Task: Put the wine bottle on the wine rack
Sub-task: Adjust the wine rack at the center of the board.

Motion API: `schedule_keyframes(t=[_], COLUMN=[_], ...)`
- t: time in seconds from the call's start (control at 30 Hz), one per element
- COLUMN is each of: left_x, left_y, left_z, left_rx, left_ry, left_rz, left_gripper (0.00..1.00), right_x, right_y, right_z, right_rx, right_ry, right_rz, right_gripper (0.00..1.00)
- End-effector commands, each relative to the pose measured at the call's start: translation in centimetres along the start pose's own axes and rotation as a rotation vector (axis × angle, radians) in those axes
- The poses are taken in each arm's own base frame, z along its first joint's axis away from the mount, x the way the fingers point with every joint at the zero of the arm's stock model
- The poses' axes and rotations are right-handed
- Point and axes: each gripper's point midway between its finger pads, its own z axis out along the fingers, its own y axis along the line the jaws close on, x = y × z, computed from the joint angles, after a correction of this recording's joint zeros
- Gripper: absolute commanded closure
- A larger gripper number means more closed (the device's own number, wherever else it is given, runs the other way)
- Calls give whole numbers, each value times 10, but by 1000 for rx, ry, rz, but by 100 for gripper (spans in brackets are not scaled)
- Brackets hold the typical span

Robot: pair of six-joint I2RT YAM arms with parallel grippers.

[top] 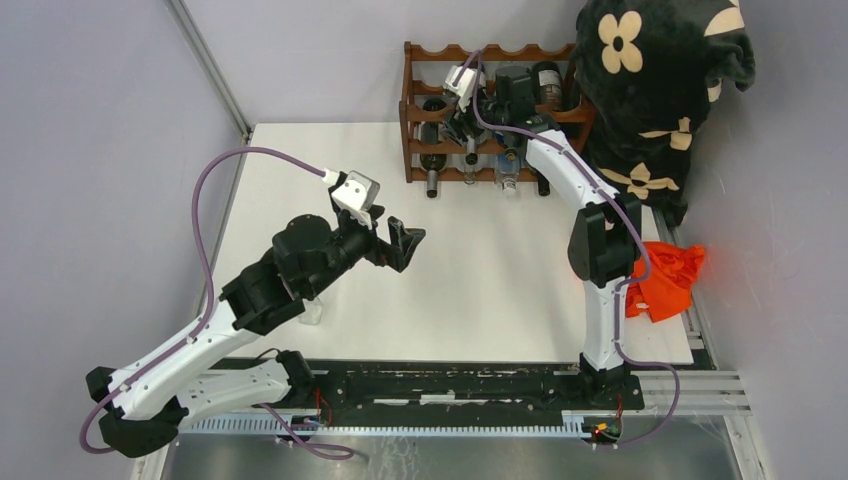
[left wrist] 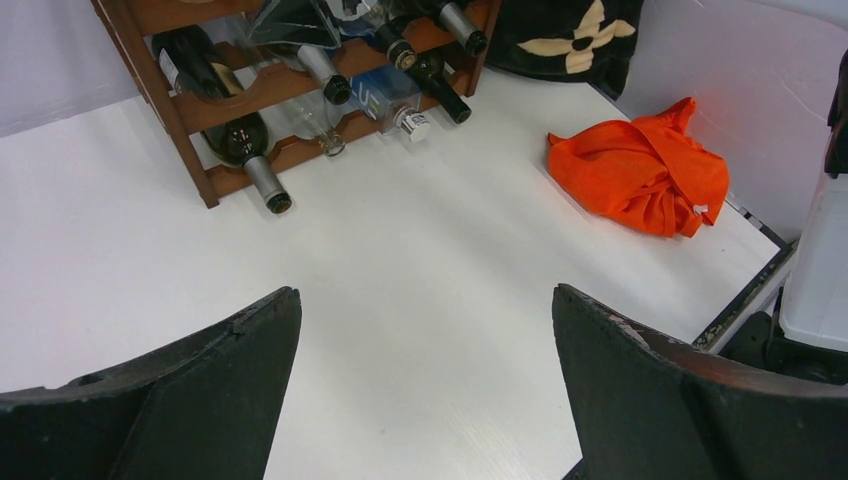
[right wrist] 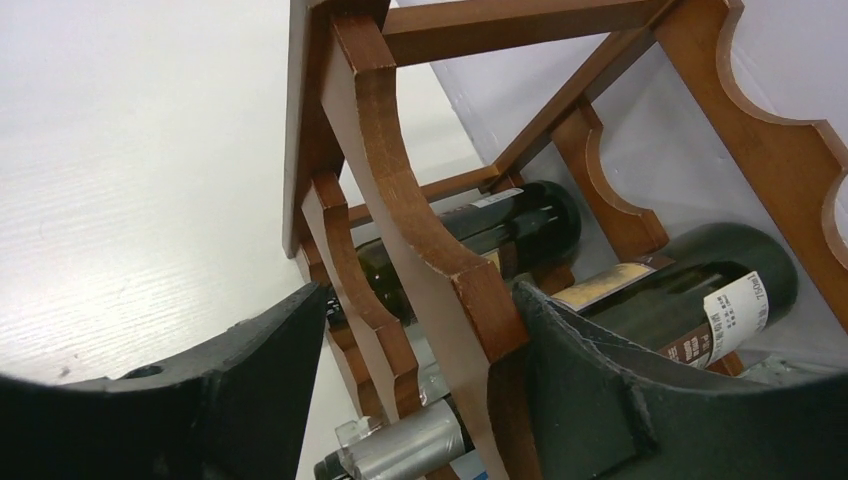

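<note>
The reddish-brown wine rack point(top: 440, 52) stands at the table's back edge with several bottles lying in it. My right gripper point(top: 465, 120) is up against its front. In the right wrist view its jaws stand open point(right wrist: 420, 288) on either side of the rack's scalloped front rail point(right wrist: 400, 190), gripping nothing. A dark wine bottle point(right wrist: 700, 300) with a white and brown label lies in the rack just behind the right finger. My left gripper point(top: 408, 240) hovers over mid-table, wide open and empty point(left wrist: 425, 290), facing the rack point(left wrist: 250, 95).
An orange cloth point(top: 668, 280) lies at the table's right edge, also seen from the left wrist point(left wrist: 645, 175). A black blanket with cream flowers point(top: 660, 80) hangs right of the rack. Bottle necks point(left wrist: 265, 185) stick out of the rack's front.
</note>
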Motion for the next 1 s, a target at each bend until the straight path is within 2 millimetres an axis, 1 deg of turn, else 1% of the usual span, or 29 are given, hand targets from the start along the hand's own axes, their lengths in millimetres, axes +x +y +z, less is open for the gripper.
schedule_keyframes(t=[0.0,0.1,0.27,0.4,0.5,0.67,0.83,0.93,0.97], left_x=[-21,-20,-21,-21,-22,-25,-32,-35,-36], left_y=[1,3,4,3,2,1,-1,-3,-4], left_z=[-4,-6,-7,-7,-7,-10,-14,-16,-17], left_rx=[-15,-21,-23,-21,-14,-6,6,19,25], left_ry=[-60,-60,-63,-63,-63,-71,-89,-98,-99], left_rz=[-46,-45,-41,-41,-41,-46,-55,-62,-65], left_gripper=[0,0,0,0,0,0,0,0,0], right_x=[-18,-17,-19,-20,-19,-18,-16,-15,-15], right_y=[0,9,24,35,42,58,75,82,83], right_z=[-9,-16,-30,-37,-42,-55,-68,-75,-77], right_rx=[-42,-74,-128,-170,-202,-247,-288,-310,-313], right_ry=[-23,-8,6,14,23,29,34,44,45], right_rz=[-74,-85,-99,-97,-94,-81,-75,-74,-76], right_gripper=[29,35,53,61,65,68,68,68,66])
